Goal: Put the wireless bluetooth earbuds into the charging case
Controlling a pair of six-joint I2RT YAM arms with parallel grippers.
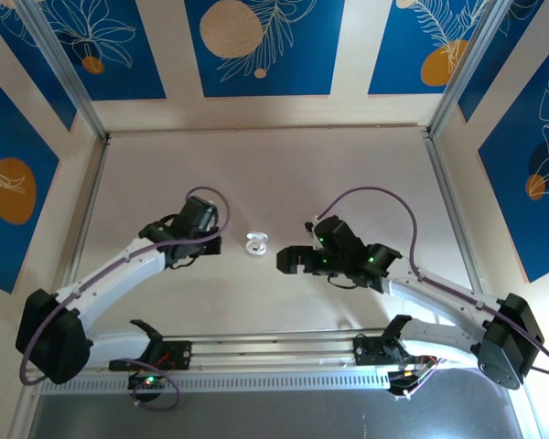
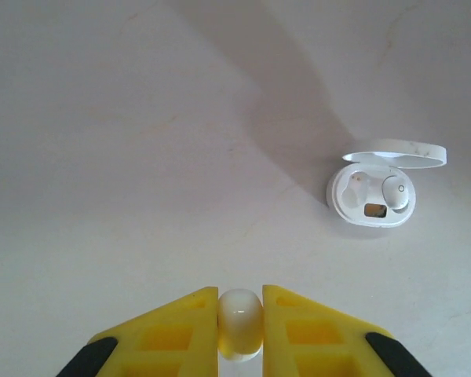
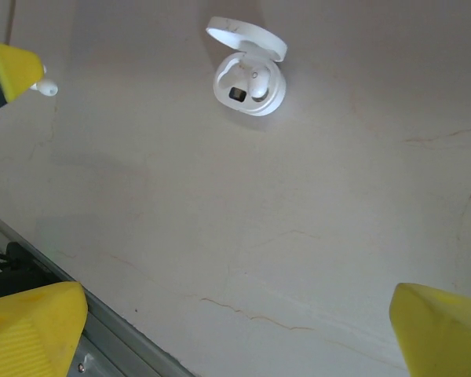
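A white earbud (image 2: 240, 323) is pinched between the yellow fingers of my left gripper (image 2: 240, 314), which is shut on it a little above the table. The white charging case (image 2: 373, 195) lies ahead and to the right of it with its lid up. One white earbud (image 2: 398, 194) sits in its right socket; the left socket looks empty. In the top view the case (image 1: 255, 245) lies between my left gripper (image 1: 210, 247) and my right gripper (image 1: 288, 260). My right gripper (image 3: 235, 314) is open with nothing between its fingers, and the case (image 3: 250, 78) is well ahead of it.
The pale tabletop (image 1: 274, 174) runs out to metal corner posts and blue patterned walls. A metal rail (image 3: 102, 345) runs along the near edge by the right gripper. The left gripper's finger (image 3: 8, 71) with the earbud (image 3: 45, 88) shows at the right wrist view's top left.
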